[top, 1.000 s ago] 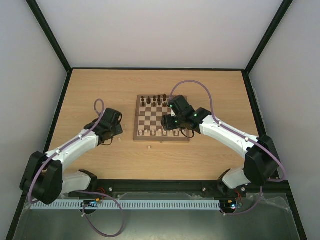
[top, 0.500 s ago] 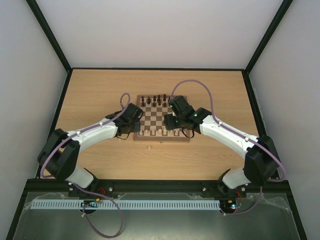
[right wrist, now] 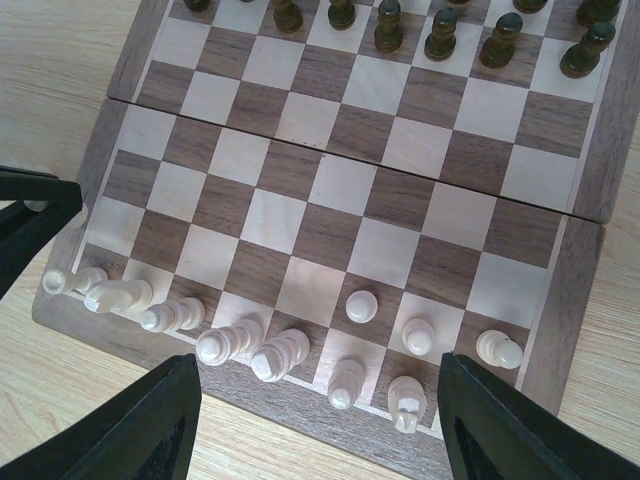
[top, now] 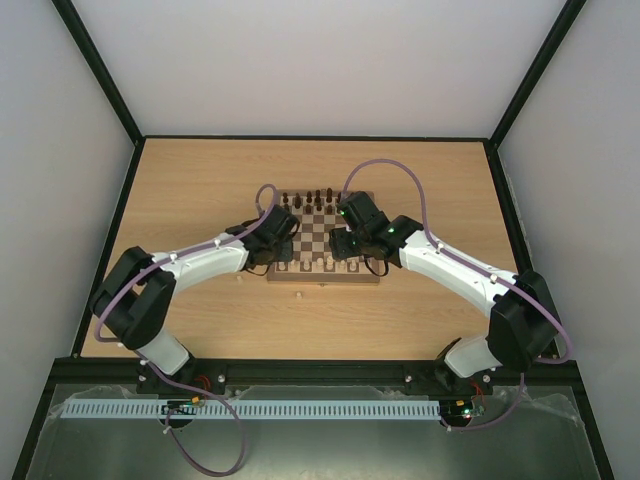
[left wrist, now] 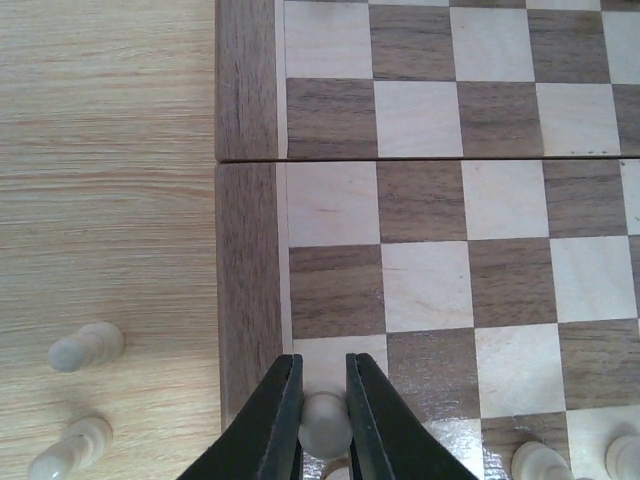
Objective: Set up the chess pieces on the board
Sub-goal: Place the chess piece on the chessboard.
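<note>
Left claw (left wrist: 322, 385) is clenched on a pale piece (left wrist: 325, 427), holding it over the cream square just inside the left border of the board (left wrist: 245, 250), near its close corner. Whether the piece touches the square I cannot tell.

A second ago this arm sat out over the table (top: 200, 180), well left of the board. Half a second ago it had reached the board's left edge, and the claw (top: 280, 245) now hangs over the near-left squares. The right arm has hardly shifted.

Right claw (right wrist: 318, 370) is released, with its jaws spread wide over the near right part of the board (right wrist: 585, 290).

Only the right wrist view shows the pale ranks clearly. Seven pale pieces (right wrist: 228, 343) sit along the nearest row, and three more (right wrist: 418, 336) stand one row in on the right. The dark pieces (right wrist: 440, 35) line the far side. The left claw's black fingers (right wrist: 30, 225) poke in at that view's left edge.

Only the left wrist view shows two spare pieces (left wrist: 85, 347) standing upright on the table just left of the border. The top view alone shows another pale one (top: 298, 295) on the table just in front of the board (top: 322, 279).

The middle rows of the board are bare. The two claws hang near each other over the near rows, the pale back row close below them.
</note>
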Motion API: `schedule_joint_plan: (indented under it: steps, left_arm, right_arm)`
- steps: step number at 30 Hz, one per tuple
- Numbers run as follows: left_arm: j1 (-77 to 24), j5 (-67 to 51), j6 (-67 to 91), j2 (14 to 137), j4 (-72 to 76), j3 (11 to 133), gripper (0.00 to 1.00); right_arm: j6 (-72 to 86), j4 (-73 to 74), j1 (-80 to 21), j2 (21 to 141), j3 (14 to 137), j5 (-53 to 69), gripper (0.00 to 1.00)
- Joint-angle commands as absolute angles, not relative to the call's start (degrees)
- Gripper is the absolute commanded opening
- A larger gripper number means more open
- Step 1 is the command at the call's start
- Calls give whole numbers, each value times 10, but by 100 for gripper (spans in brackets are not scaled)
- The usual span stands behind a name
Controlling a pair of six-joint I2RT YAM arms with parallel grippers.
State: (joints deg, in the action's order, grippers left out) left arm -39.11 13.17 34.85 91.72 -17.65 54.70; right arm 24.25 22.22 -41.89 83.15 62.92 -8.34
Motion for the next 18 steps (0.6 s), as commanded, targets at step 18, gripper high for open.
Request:
schedule_joint_plan:
  steps: [18]
  left_arm:
    - [-406, 147, 338, 957, -161, 560, 12]
  right_arm:
    - [240, 247, -416, 825, 630, -104, 65]
